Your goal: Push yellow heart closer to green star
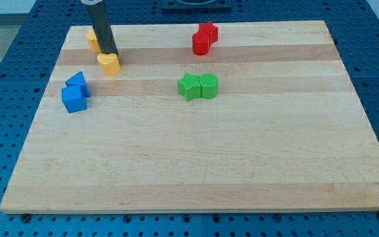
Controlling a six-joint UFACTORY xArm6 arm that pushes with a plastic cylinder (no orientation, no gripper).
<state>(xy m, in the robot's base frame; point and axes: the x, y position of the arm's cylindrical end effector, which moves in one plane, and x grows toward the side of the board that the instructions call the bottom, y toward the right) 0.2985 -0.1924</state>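
The yellow heart (pixel 110 64) lies in the upper left part of the wooden board (pixel 196 158). My tip (pixel 109 52) stands at the heart's top edge, touching or nearly touching it. The green star (pixel 189 86) lies near the board's middle, to the right of the heart and a little lower. A green round block (pixel 208 85) touches the star's right side. A second yellow block (pixel 93 39) sits behind the rod, partly hidden by it.
A blue triangular block (pixel 77 81) and a blue cube (pixel 74 99) sit together near the left edge, below the heart. A red star (pixel 207 31) and a red block (pixel 201 43) sit together at the board's top centre.
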